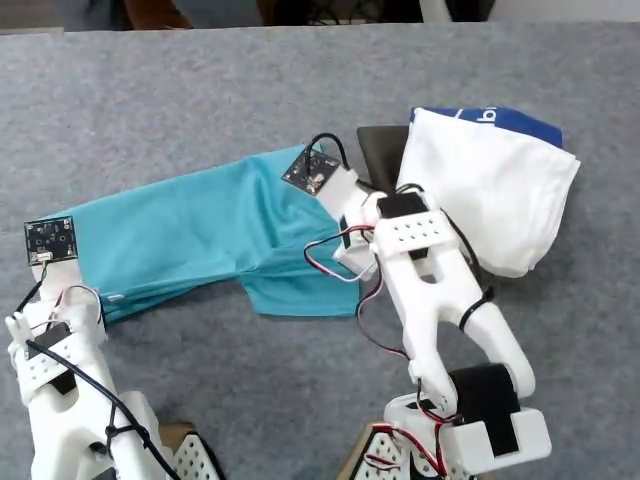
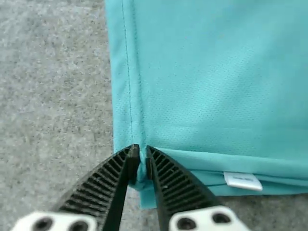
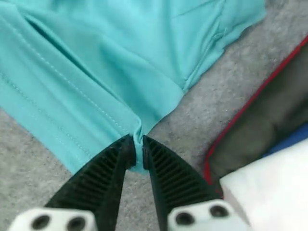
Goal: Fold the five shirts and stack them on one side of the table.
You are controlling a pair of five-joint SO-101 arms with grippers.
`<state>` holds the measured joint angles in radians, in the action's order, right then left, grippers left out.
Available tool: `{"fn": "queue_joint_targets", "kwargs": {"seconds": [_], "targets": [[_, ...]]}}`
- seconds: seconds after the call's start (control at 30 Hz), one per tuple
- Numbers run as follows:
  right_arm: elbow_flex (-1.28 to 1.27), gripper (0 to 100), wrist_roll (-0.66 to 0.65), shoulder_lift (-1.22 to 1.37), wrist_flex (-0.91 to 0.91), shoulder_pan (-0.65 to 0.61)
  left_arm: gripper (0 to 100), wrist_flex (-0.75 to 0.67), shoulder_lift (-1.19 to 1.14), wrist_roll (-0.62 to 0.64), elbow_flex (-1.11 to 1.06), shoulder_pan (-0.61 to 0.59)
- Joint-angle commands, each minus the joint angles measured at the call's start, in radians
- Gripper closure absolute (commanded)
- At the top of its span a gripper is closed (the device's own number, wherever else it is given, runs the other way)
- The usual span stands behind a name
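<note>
The teal shirt (image 1: pixel 190 240) is laid out near the white folded shirt (image 1: pixel 490 190). Its hemmed edges are pinched tight by the left gripper (image 2: pixel 140 150) and the right gripper (image 3: pixel 138 142). The fabric is judged light and limp, and is best taken at the hems.

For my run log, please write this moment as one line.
left claw: shut on teal shirt corner | right claw: shut on its other end | white shirt: lies over blue shirt

I have bare desk (image 1: pixel 150 90) across the upper left and lower centre; the teal shirt (image 1: pixel 200 230) spans the middle, and the shirt stack (image 1: pixel 495 195) crowds the upper right.
</note>
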<state>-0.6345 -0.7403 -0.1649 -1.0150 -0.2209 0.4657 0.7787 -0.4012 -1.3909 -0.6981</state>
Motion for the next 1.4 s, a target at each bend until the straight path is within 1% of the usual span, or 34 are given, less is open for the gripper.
{"fn": "queue_joint_targets", "kwargs": {"seconds": [0.0,0.13,0.17,0.23,0.33,0.4,0.47,0.53,0.6,0.63,0.73,0.77,0.8,0.83,0.97,1.0,1.07,1.13,1.17,1.27,1.37], "targets": [[-0.016,98.5,-0.011,-0.030,0.015,0.009,96,0.005,0.023,-0.008,0.036,-0.018],[-0.053,97.9,-0.021,-0.039,0.006,-0.009,85,0.012,0.023,-0.006,0.036,-0.021],[-0.064,96.0,-0.028,-0.039,0.002,-0.017,82,0.014,0.023,-0.005,0.036,-0.025],[-0.077,87.7,-0.017,-0.039,-0.005,-0.023,80,0.014,0.023,-0.006,0.036,-0.027],[-0.068,74.7,0.031,-0.039,-0.020,-0.023,79,0.015,0.025,-0.005,0.042,-0.038],[-0.044,69.3,-0.012,-0.039,-0.077,-0.023,79,0.060,0.025,-0.002,0.077,-0.064],[-0.013,67.5,-0.060,-0.039,-0.138,-0.028,79,0.160,0.025,-0.002,0.153,-0.093],[0.025,69.1,-0.071,-0.039,-0.187,-0.028,79,0.276,0.025,-0.002,0.243,-0.124],[0.079,73.7,-0.069,-0.039,-0.232,-0.025,79,0.384,0.025,-0.003,0.332,-0.151],[0.110,78.0,-0.055,-0.039,-0.249,-0.028,80,0.434,0.025,-0.005,0.372,-0.163],[0.217,98.1,0.020,-0.030,-0.270,-0.037,80,0.563,0.025,-0.005,0.479,-0.179],[0.249,98.6,0.051,-0.027,-0.272,-0.046,80,0.592,0.025,-0.002,0.510,-0.183],[0.277,95.3,0.075,-0.019,-0.275,-0.055,80,0.620,0.025,0.002,0.538,-0.185],[0.302,93.9,0.095,-0.007,-0.273,-0.071,81,0.643,0.025,0.011,0.567,-0.191],[0.404,97.8,0.176,0.114,-0.252,-0.147,93,0.690,0.025,0.155,0.662,-0.193],[0.430,98.6,0.198,0.157,-0.244,-0.163,95,0.690,0.025,0.184,0.676,-0.185],[0.492,98.4,0.238,0.249,-0.238,-0.186,95,0.687,0.015,0.239,0.697,-0.133],[0.559,98.4,0.270,0.337,-0.245,-0.210,96,0.671,0.012,0.322,0.691,-0.047],[0.585,98.4,0.287,0.371,-0.245,-0.221,96,0.634,0.011,0.361,0.668,0.004],[0.641,98.4,0.321,0.444,-0.261,-0.250,97,0.408,-0.026,0.431,0.555,0.134],[0.642,98.4,0.321,0.463,-0.279,-0.298,97,0.095,-0.143,0.511,0.432,0.196]]}}
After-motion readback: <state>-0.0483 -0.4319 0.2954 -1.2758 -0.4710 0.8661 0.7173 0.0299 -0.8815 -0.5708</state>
